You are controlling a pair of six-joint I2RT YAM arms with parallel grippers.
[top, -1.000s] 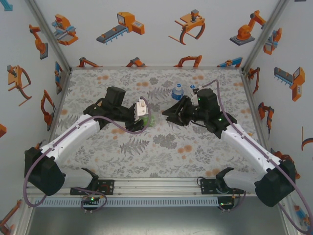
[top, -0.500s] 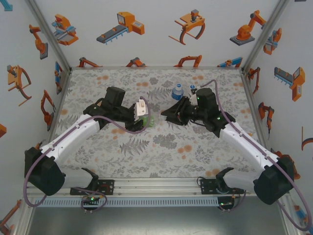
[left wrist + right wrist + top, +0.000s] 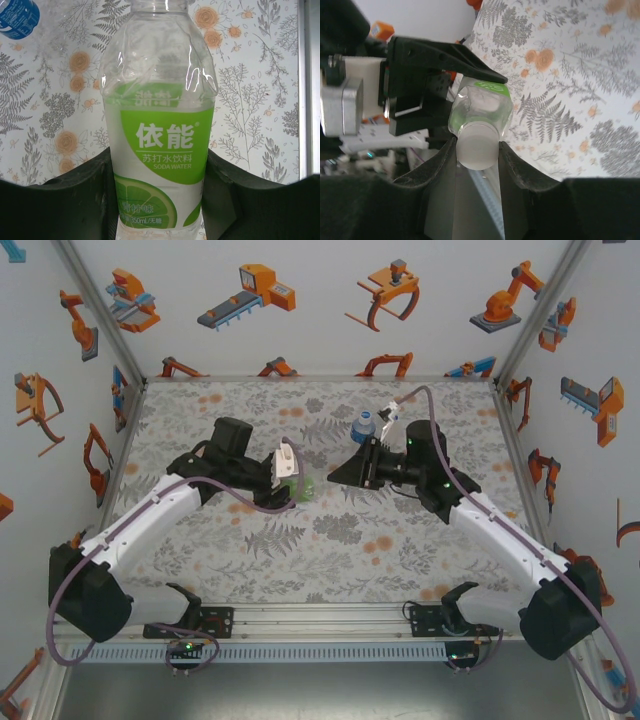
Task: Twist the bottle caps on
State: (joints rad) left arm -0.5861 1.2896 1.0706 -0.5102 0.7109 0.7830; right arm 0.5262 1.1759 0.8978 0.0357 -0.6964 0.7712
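Note:
My left gripper (image 3: 159, 202) is shut on the lower body of the green-label bottle (image 3: 160, 125), its black fingers (image 3: 75, 200) pressed against both sides. In the top view that bottle (image 3: 305, 484) lies tilted in the left gripper (image 3: 297, 478), neck toward the right arm. My right gripper (image 3: 476, 147) is shut on a whitish bottle cap (image 3: 476, 142), which sits on the neck of the green-label bottle (image 3: 485, 102). The right gripper (image 3: 335, 475) meets the bottle at mid-table. The blue-label bottle (image 3: 364, 427) stands upright behind them, and its blue label (image 3: 17, 17) shows at the upper left.
The floral tabletop (image 3: 330, 540) is walled in by white panels with orange robot pictures. A metal rail (image 3: 320, 625) runs along the near edge between the arm bases. The right arm's cable (image 3: 440, 440) loops above its wrist.
The right arm has moved left to the green-label bottle's neck and its jaws have tightened slightly on the cap. The left arm and bottle have shifted slightly.

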